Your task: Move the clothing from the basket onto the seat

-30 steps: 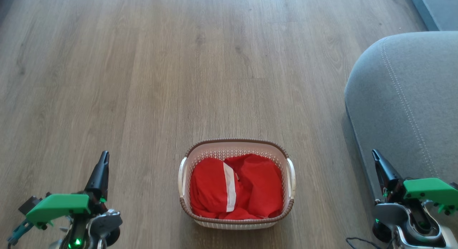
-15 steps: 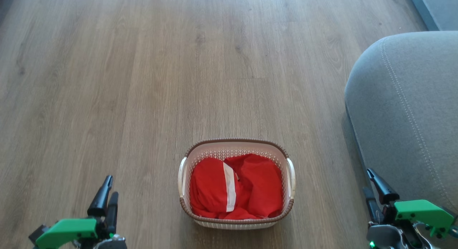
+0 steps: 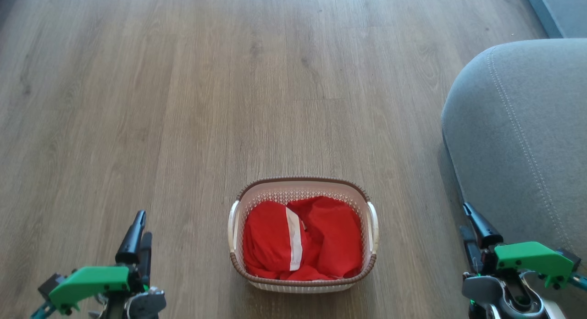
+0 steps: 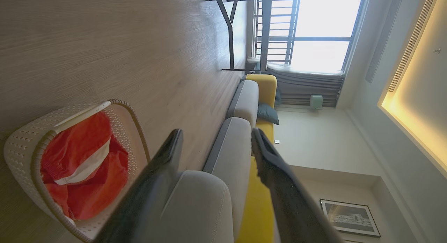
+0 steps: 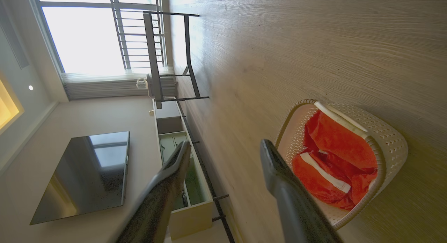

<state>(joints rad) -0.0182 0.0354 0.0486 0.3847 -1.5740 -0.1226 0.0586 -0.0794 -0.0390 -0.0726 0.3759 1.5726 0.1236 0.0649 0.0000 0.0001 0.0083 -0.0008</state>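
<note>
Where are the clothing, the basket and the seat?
clothing [image 3: 270, 241]: head view, red fabric, left half.
basket [image 3: 302, 179]: head view, far brown rim.
seat [image 3: 527, 126]: head view, grey top surface.

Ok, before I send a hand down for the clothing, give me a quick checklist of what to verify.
1. The clothing lies inside the basket: ok.
2. The left hand is open, holding nothing: ok.
3. The right hand is open, holding nothing: ok.
4. Both hands are apart from the basket, one on each side: ok.
5. The seat is in view, to the basket's right: ok.
6. Number of garments in the pile: cannot tell.
</note>
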